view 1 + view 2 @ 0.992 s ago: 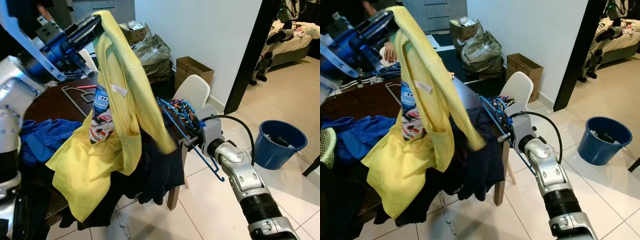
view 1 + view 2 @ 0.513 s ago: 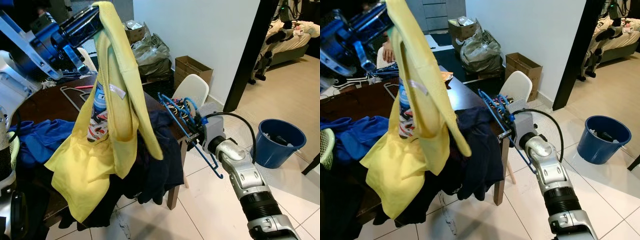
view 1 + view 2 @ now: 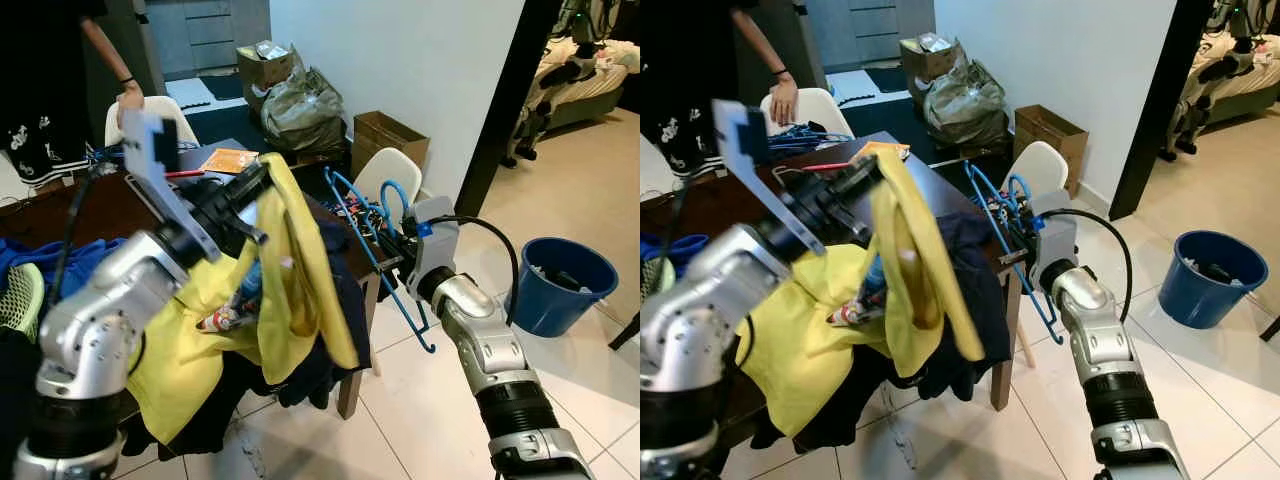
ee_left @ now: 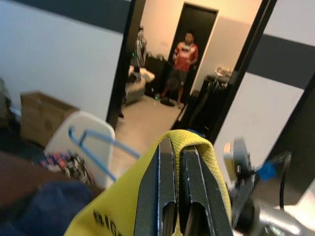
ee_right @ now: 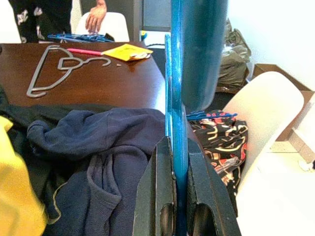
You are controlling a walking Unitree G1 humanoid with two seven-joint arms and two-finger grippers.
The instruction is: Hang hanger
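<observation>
A yellow shirt (image 3: 300,290) hangs in folds over the table's near edge, and my left gripper (image 3: 252,198) is shut on its upper hem. In the left wrist view the fabric (image 4: 206,147) wraps over the closed gripper (image 4: 178,146). A blue plastic hanger (image 3: 372,245) stands tilted just right of the shirt, hook upward, with my right gripper (image 3: 396,252) shut on its bar. The right wrist view shows the bar (image 5: 177,108) pinched in that gripper (image 5: 178,147).
A dark wood table (image 3: 100,205) carries a navy garment (image 5: 98,142), blue clothing (image 3: 40,260) and a grey hanger (image 5: 49,73). A white chair (image 3: 385,175) stands behind the hanger. A blue bucket (image 3: 560,280) sits on the tiled floor at right. A person (image 3: 60,100) stands beyond the table.
My left arm has come down from high up, bringing the yellow shirt low and closer to the blue hanger. The right gripper has tipped the hanger slightly upward.
</observation>
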